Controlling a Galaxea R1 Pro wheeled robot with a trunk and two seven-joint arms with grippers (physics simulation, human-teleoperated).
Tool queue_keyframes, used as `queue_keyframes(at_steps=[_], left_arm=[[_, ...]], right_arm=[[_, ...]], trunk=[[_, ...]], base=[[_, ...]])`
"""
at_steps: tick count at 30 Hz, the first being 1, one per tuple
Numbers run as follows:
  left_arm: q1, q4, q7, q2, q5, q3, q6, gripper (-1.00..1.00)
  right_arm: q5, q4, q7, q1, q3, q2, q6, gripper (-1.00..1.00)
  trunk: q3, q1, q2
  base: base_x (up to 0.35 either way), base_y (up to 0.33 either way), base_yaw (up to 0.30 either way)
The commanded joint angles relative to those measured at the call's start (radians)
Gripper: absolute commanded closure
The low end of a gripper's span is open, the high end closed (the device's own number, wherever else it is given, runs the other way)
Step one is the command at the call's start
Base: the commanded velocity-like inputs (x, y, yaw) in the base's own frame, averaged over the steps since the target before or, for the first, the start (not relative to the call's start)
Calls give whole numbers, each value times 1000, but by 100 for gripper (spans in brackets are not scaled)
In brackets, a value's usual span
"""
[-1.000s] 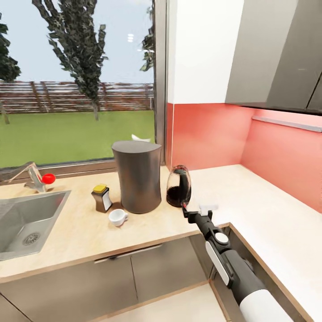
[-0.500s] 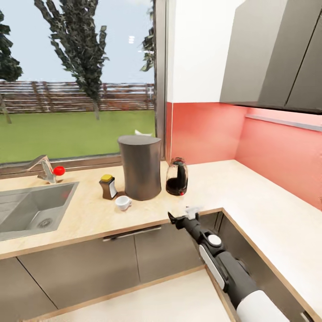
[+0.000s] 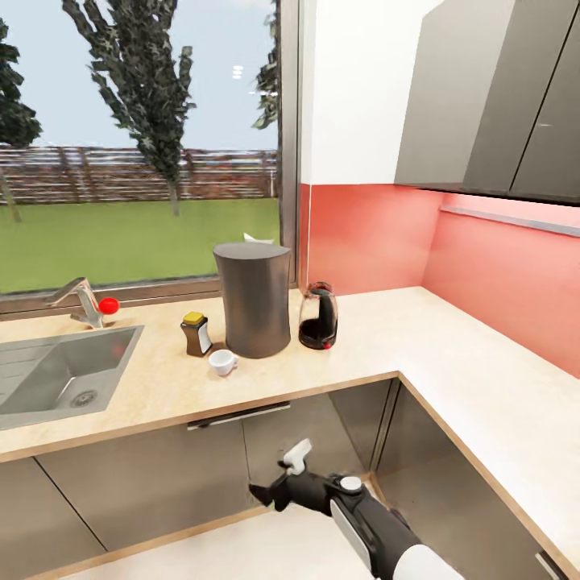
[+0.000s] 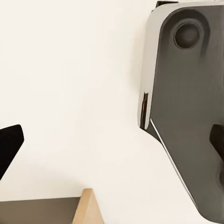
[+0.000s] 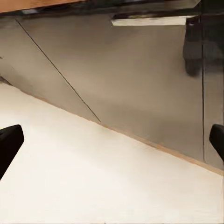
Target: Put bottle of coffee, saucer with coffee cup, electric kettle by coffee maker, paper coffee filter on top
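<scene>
1. Head view, left to right on the kitchen countertop [image 3: 354, 366]: sink [image 3: 56, 374], bottle of coffee [image 3: 196, 334], coffee cup [image 3: 221, 362], coffee maker [image 3: 253, 300] with the paper coffee filter [image 3: 256, 238] peeking behind its top, electric kettle [image 3: 319, 316].
2. Well below these, the right gripper [image 3: 278, 481] hangs before the grey cabinet fronts [image 3: 161, 475], fingers spread apart, holding nothing.
3. Right wrist view: cabinet fronts and pale floor [image 5: 93, 182] lie beyond the fingertips [image 5: 9, 142].
4. Left wrist view: left gripper [image 4: 112, 144] fingers apart over white floor, robot base [image 4: 186, 102] beside them.

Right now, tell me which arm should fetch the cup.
Right, probably. The right gripper hangs open before the cabinets, below the counter where the cup stands. The left gripper, also open, faces the floor.
</scene>
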Motion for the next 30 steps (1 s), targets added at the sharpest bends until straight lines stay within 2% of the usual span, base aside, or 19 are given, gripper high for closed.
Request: queue_keyframes(at_steps=[1, 2, 3, 6, 7, 8, 9, 10, 11, 12, 16, 17, 20, 21, 22, 30], left_arm=[[1, -4, -7, -2, -9, 9, 5, -100], [1, -5, -7, -3, -8, 9, 4, -100], [0, -6, -7, -6, -7, 9, -9, -100], [-8, -6, -7, -11, -7, 10, -59, -100], [-28, -6, -6, -13, -6, 12, -107, -100], [-42, -6, -7, -15, -6, 14, -128, -100], [-55, -6, -6, -15, -5, 15, -144, -100], [-69, -5, -6, -19, -1, 16, -160, -100], [-72, -5, -6, -21, 2, 16, -164, -100], [-78, -5, -5, -32, 12, 16, -170, -100], [-83, -5, -4, -49, 35, 14, -174, -100], [-88, -5, -4, -54, 54, 15, -175, -100], [-89, -3, -5, -56, 101, 16, -178, -100], [-87, -2, -6, -55, 130, 16, -180, -100], [-86, -1, -6, -54, 138, 16, -179, -100], [-64, 32, -8, -50, 148, 4, -179, -100]], right_arm=[[-12, 56, 2, -1, 8, 6, 6, -100], [-12, 111, 2, -1, 11, 11, 5, -100], [-13, 224, -2, -1, 14, 15, 5, -100], [-12, 348, -40, -1, 16, 17, 7, -100], [-11, 434, -123, -1, 17, 18, 9, -100], [-11, 470, -175, -1, 18, 19, 9, -100], [-11, 496, -230, -1, 18, 20, 9, -100], [-12, 519, -315, 0, 17, 20, 12, -100], [-12, 523, -340, 1, 17, 20, 14, -100], [-13, 533, -415, 3, 16, 21, 19, -100], [-18, 540, -542, 18, 12, 20, 55, -100], [-37, 542, -582, 28, 9, 18, 82, -100], [-67, 543, -604, 47, 6, 13, 98, -100], [-75, 544, -608, 56, 5, 11, 101, -100], [-77, 544, -610, 59, 5, 11, 102, -100], [-80, 544, -614, 103, 4, 9, 102, -100]], trunk=[[-2, 1, -2], [-2, 1, -2], [-2, 1, -2], [-2, 1, -2], [-2, 1, -2], [-2, 1, -2], [-2, 1, -2], [-2, 1, -2], [-2, 1, -2], [-2, 1, -2], [-2, 1, -2], [-2, 1, -2], [-4, 1, -2], [-5, 1, -2], [-6, 1, -2], [-15, 1, -2]], base=[[0, 0, 0], [0, 0, 0], [0, 0, 0], [0, 0, 0], [0, 0, 0], [0, 0, 0], [0, 0, 0], [0, 0, 0], [0, 0, 0], [0, 0, 0], [0, 0, 0], [0, 0, 22], [0, 0, 117], [0, 0, 192], [0, 0, 204], [0, 0, 223]])
